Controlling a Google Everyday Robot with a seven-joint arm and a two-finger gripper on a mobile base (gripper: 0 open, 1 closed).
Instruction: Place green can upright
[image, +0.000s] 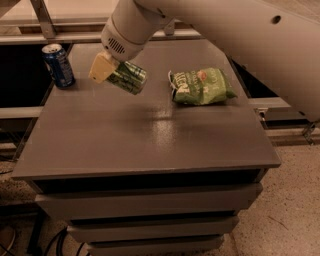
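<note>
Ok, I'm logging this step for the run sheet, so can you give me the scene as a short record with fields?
gripper: above the table, rear left, shut on the green can
green can: tilted, nearly on its side, not upright
blue can: upright, back left corner
snack bag: lying flat, right of the green can, apart
task: not yet done

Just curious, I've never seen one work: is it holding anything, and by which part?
Yes: the gripper holds the green can by its left end, tilted above the table.
</note>
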